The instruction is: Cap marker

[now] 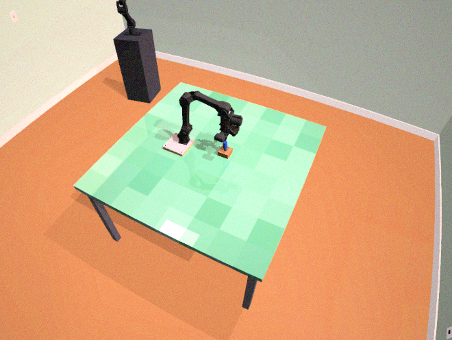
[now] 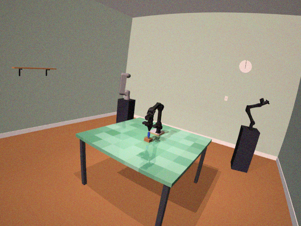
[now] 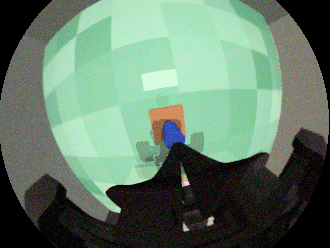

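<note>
Here, line by line:
Arm: the black six-joint arm arches from its pale base plate (image 1: 177,147) and points down.
Gripper: the black parallel-jaw gripper (image 1: 220,137) hangs directly over the marker, fingers clenched together on nothing.
Marker: the blue capped marker (image 1: 225,144) stands upright in the small orange-brown holder block (image 1: 225,153).
Cap: apparently seated on the marker; the seam is too small to judge.
Table: green chequered table top (image 1: 233,219).
</note>
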`<action>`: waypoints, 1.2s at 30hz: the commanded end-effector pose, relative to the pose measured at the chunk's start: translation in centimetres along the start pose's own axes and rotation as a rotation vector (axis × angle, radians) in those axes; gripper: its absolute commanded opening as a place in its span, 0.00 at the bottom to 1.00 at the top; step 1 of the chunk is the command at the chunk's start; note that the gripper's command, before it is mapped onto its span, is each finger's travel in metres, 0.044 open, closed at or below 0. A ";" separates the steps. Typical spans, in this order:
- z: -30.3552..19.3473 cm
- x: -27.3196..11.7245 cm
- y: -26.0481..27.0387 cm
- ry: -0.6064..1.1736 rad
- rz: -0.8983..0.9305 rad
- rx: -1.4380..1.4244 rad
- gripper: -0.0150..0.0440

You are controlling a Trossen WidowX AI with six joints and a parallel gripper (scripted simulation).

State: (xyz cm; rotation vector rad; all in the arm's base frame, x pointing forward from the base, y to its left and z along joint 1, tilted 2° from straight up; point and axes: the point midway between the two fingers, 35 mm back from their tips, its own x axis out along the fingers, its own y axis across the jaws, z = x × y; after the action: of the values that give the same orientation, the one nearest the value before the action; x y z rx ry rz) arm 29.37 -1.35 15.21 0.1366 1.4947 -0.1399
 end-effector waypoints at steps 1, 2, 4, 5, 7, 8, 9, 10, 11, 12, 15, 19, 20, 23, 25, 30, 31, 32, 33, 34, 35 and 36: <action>-0.1 0.7 0.0 0.005 0.003 -0.004 0.25; -0.1 0.9 0.0 0.005 0.003 -0.004 0.25; -0.1 1.1 0.0 0.005 0.003 -0.004 0.25; -0.1 1.3 0.0 0.005 0.003 -0.004 0.25; -0.1 1.5 0.0 0.005 0.003 -0.004 0.25; -0.1 1.6 0.0 0.005 0.003 -0.004 0.25; -0.1 1.8 0.0 0.005 0.003 -0.004 0.25; -0.1 1.9 0.0 0.005 0.003 -0.004 0.25; -0.1 2.0 0.0 0.005 0.003 -0.004 0.25; -0.1 2.2 0.0 0.005 0.003 -0.004 0.25; -0.1 2.4 0.1 0.005 0.003 -0.004 0.25; 0.1 1.8 0.1 -0.005 0.004 0.000 0.25; 0.1 1.8 0.1 -0.005 0.004 0.000 0.25; 0.1 1.6 0.1 -0.005 0.004 0.000 0.25; 0.3 0.2 0.1 -0.005 0.004 0.000 0.25; 0.3 -5.5 0.1 -0.003 0.004 0.000 0.25; 0.2 -6.4 0.1 -0.003 0.004 0.000 0.25; 0.1 -6.9 0.0 -0.003 0.004 0.000 0.25; 0.1 -7.1 0.0 -0.003 0.004 0.000 0.25; 0.1 -7.1 0.0 -0.003 0.004 0.000 0.25; 0.1 -7.1 0.0 -0.003 0.004 0.000 0.25; 0.1 -7.1 0.0 -0.003 0.004 0.000 0.25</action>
State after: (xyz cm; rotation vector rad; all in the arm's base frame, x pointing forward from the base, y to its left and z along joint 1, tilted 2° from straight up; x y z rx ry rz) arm 29.18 -1.29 21.40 0.1388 1.4844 -0.1365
